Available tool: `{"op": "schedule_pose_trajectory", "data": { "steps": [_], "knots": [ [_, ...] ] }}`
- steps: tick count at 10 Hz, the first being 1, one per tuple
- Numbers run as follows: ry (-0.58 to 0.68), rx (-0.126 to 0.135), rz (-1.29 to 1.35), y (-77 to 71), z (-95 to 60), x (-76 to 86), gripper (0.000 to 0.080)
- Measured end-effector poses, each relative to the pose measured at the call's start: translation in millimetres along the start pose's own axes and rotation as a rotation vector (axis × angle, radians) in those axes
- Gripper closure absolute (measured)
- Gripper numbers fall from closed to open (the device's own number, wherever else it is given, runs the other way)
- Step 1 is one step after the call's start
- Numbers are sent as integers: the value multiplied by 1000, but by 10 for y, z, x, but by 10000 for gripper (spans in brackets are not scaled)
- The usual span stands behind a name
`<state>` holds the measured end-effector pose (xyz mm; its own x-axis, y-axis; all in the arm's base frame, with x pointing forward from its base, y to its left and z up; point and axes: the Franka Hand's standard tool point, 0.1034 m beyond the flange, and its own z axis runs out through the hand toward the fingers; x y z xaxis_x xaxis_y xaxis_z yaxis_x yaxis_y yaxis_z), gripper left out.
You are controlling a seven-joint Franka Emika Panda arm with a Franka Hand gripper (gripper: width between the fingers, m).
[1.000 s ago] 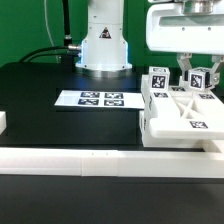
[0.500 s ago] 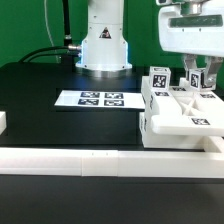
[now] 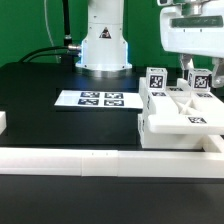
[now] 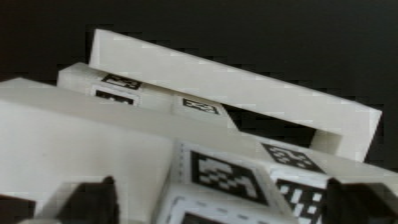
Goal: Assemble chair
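The partly built white chair lies at the exterior view's right, an X-braced frame facing up and tagged post legs standing at its back. My gripper hangs over the rear right leg. In the wrist view the gripper is open, and its dark fingers stand to either side of the tagged leg with a clear gap only on the left side. A second tagged leg stands free to the exterior view's left of it.
The marker board lies flat mid-table in front of the robot base. A long white border rail runs along the front. A small white block sits at the exterior view's left edge.
The fingers have spread apart and let go of the rear right leg. The arm shifted slightly toward the exterior view's right a second ago and has held still since.
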<state>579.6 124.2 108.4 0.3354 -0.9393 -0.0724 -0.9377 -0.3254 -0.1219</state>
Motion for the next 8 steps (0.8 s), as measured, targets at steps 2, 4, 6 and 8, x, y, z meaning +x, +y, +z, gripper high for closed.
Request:
{"op": "schedule_pose_trajectory", "data": {
  "steps": [2,4,6,8],
  "knots": [
    [0,-1,-175,4,8,2,152],
    [2,-15,-370,15,9,2,151],
    [12,-46,-616,-16,-14,6,151],
    [7,-61,-779,-22,-25,-2,151]
  ]
}}
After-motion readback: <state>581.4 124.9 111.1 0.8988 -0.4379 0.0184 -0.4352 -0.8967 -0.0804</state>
